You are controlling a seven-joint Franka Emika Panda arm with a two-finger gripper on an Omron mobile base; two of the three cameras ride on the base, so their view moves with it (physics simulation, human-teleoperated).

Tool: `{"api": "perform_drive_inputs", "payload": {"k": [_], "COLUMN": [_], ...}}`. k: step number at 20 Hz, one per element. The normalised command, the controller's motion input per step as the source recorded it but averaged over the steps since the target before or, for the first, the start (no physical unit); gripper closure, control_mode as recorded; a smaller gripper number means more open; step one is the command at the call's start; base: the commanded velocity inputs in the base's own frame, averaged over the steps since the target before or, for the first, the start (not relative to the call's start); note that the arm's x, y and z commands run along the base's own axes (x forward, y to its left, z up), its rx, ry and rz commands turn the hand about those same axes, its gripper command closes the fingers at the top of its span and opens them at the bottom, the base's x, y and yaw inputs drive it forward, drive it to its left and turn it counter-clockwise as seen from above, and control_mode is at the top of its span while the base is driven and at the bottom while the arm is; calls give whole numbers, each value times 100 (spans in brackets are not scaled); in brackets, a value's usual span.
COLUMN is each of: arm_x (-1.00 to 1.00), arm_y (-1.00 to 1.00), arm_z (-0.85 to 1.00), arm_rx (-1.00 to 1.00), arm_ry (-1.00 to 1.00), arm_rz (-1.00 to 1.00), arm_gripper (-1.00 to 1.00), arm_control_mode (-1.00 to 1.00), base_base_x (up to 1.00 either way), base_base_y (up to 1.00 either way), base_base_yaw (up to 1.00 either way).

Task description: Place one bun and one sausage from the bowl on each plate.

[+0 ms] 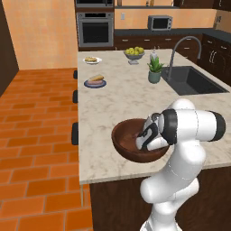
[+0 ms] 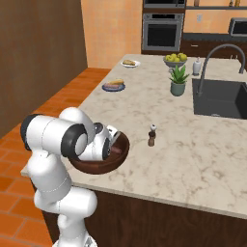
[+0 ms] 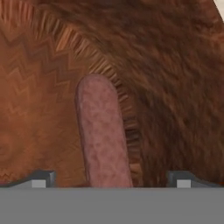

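A marble-topped island [image 1: 131, 103] with dark wood sides stands on an orange brick-tile floor [image 1: 36, 135]. A black sink [image 1: 194, 80] with an arched faucet [image 1: 182, 47] sits in it. Behind, an orange wall [image 1: 45, 31], a built-in oven [image 1: 95, 28] and a microwave [image 1: 160, 21].

Premises: domestic kitchen. Evidence: marble-topped island [image 1: 131, 103] with sink [image 1: 194, 81], wall oven [image 1: 95, 29], microwave [image 1: 160, 22], terracotta floor tiles [image 1: 36, 135].
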Motion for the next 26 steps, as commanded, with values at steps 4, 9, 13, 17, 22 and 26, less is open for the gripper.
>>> {"api": "perform_drive_inputs", "payload": {"k": [4, 9, 13, 17, 22, 26], "arm_x": [29, 20, 11, 6, 12, 3], "arm_y": [-12, -2, 0, 2, 5, 0], "arm_z": [-24, -18, -25, -21, -29, -4], "arm_rx": [0, 0, 0, 0, 0, 0], "arm_ry": [0, 0, 0, 0, 0, 0], "arm_rz": [2, 0, 0, 0, 0, 0], "arm_gripper": [-100, -100, -100, -100, 100, 100], "arm_control_mode": [-100, -100, -100, -100, -100, -100], "base_base_x": [0, 0, 0, 0, 0, 0], "base_base_y": [0, 0, 0, 0, 0, 0], "base_base_yaw": [0, 0, 0, 0, 0, 0]}}
